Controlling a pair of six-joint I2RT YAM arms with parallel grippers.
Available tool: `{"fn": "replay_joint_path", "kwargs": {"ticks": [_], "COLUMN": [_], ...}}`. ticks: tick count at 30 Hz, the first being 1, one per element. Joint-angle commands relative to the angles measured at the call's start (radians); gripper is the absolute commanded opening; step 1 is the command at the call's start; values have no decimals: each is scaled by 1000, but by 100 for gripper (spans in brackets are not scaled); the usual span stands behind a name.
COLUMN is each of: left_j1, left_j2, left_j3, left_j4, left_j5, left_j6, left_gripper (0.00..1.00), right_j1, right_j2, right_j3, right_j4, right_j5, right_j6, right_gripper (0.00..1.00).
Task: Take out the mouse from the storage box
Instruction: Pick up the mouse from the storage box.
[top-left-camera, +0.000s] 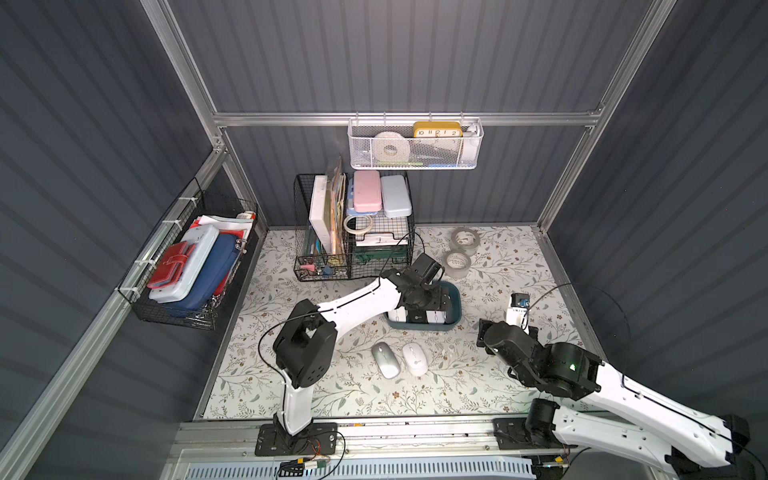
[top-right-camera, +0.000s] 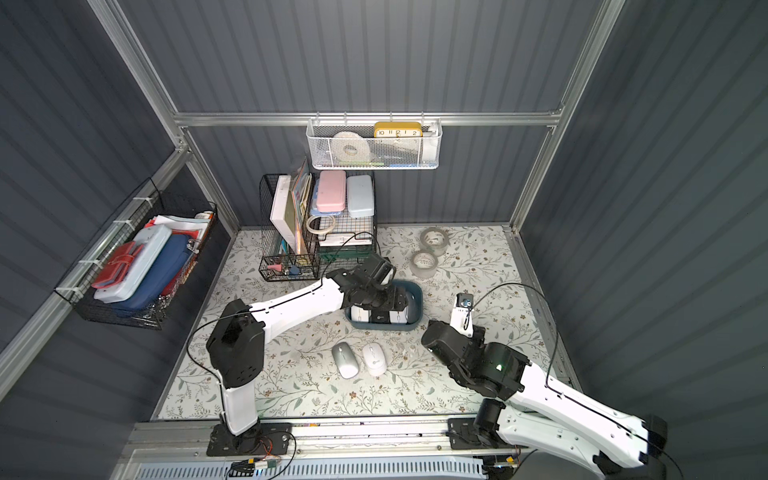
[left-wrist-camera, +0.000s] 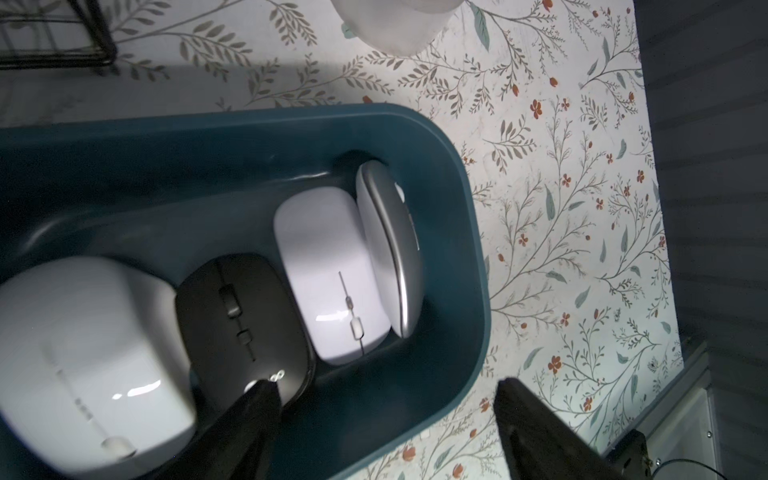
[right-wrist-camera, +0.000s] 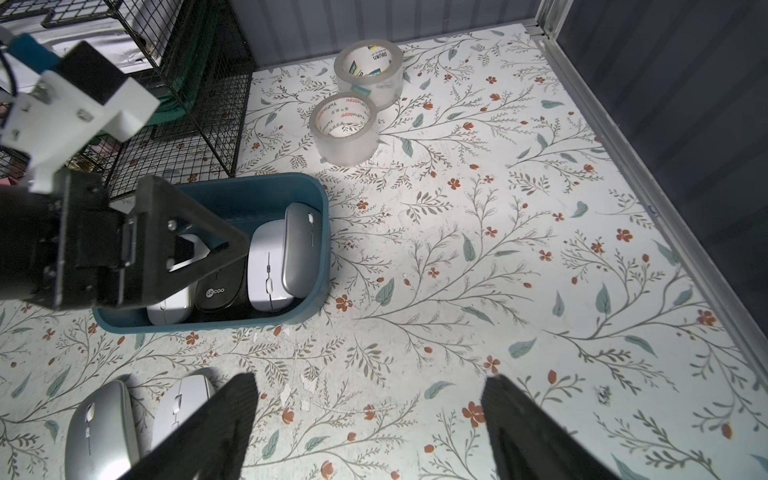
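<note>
The left hand (left-wrist-camera: 386, 386) hangs over the storage box (left-wrist-camera: 465, 195), jaws spread wide and nothing between them. One fingertip (left-wrist-camera: 249, 415) lies over the near end of the black mouse (left-wrist-camera: 241, 320) (I cannot tell if it touches), and the other is outside the tub wall, above the flowered desk (left-wrist-camera: 582, 249). The right hand (right-wrist-camera: 370, 382) is released too: empty, jaws well apart, high over bare desk to the right of two mice lying out on it. These are the grey mouse (right-wrist-camera: 99, 432) and the pale mouse (right-wrist-camera: 183, 407), side by side just on the near side of the box. The box stands mid-desk, right of the black wire rack (right-wrist-camera: 195, 137), with two tape rolls (right-wrist-camera: 345, 124) beyond it on the far side. Both wrist views show four mice left in the tub in a row: from the left, a white end mouse (left-wrist-camera: 83, 365), the black one, a white middle mouse (left-wrist-camera: 328, 274), and a silver mouse (left-wrist-camera: 390, 249) tipped on its edge against the right wall. In both top views the left arm covers most of the tub, so only the near ends of some mice show. The right wrist view shows the left hand from outside, one finger (right-wrist-camera: 187, 249) reaching down into the box. Only the top views take in the white mesh basket (top-left-camera: 415, 153) on the far wall.
</note>
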Motion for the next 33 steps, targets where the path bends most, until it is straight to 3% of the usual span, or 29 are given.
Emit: {"fn": "replay_joint_path", "kwargs": {"ticks": [1,10,20,33], "left_j1": [-4,-3,-3,-3], "left_j2": [56,185,252,329], "left_j3": [87,189,222,285], "left_j4": [-31,-72,-62,-44], "left_j5": [46,45,59,95], "left_j6": [12,-42,-69,-78], "left_gripper": [77,59,49,41], "right_j1": [-4,-11,-13,-20], "right_j2": [-19,-26,-58,-78], "right_j3": [-24,-44,-68,-113], "right_j4": [18,34,35,46], "right_j5": [15,10,11,-9], "right_j6": [15,5,2,14], "right_gripper": [90,91,91,92]}}
